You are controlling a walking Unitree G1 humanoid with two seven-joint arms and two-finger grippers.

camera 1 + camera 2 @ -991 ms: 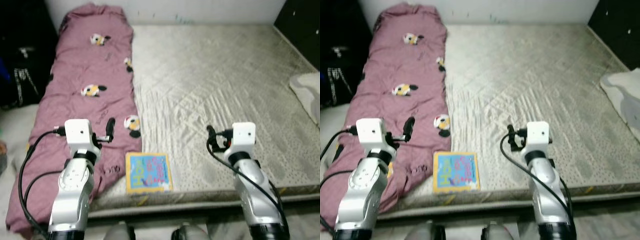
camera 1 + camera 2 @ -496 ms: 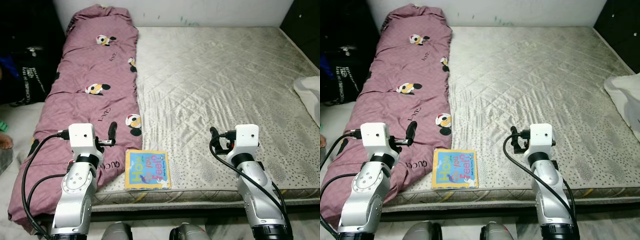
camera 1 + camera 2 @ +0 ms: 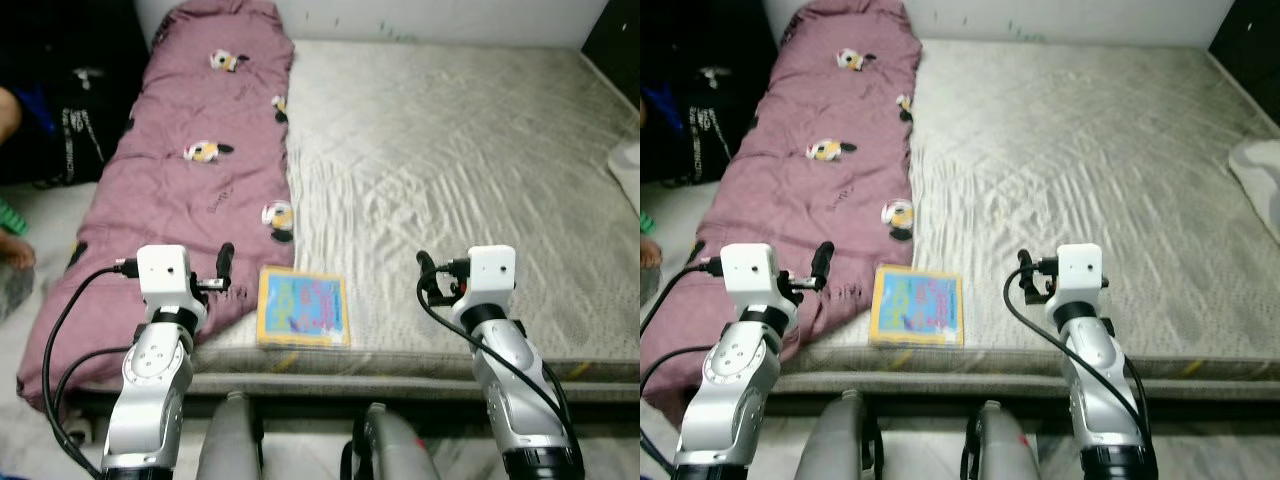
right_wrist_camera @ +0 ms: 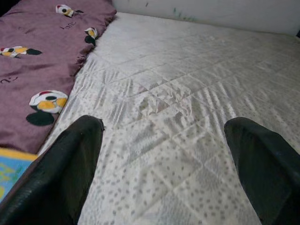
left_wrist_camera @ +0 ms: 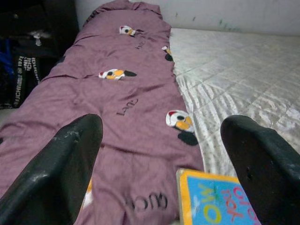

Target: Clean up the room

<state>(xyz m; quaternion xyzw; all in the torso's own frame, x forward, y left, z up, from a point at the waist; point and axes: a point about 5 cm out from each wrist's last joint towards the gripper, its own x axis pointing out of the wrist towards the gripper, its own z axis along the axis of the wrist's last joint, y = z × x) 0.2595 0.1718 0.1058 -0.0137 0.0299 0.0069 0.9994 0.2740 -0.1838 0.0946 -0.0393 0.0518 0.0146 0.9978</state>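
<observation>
Standing at foot edge of grey quilted mattress [image 3: 460, 170]; tidying looks barely begun. Yellow-bordered blue picture book [image 3: 302, 306] lies flat at mattress front edge, beside purple cartoon-print quilt [image 3: 190, 180]. Left gripper [image 5: 164, 154] and right gripper [image 4: 164, 164] hover above mattress front edge, fingers spread wide, holding nothing. Book and quilt await handling.

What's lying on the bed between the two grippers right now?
A book with a yellow border lies flat at the mattress edge, nearer the left gripper, beside the purple blanket. Toward the right gripper the mattress is bare, per the eye views.
</observation>
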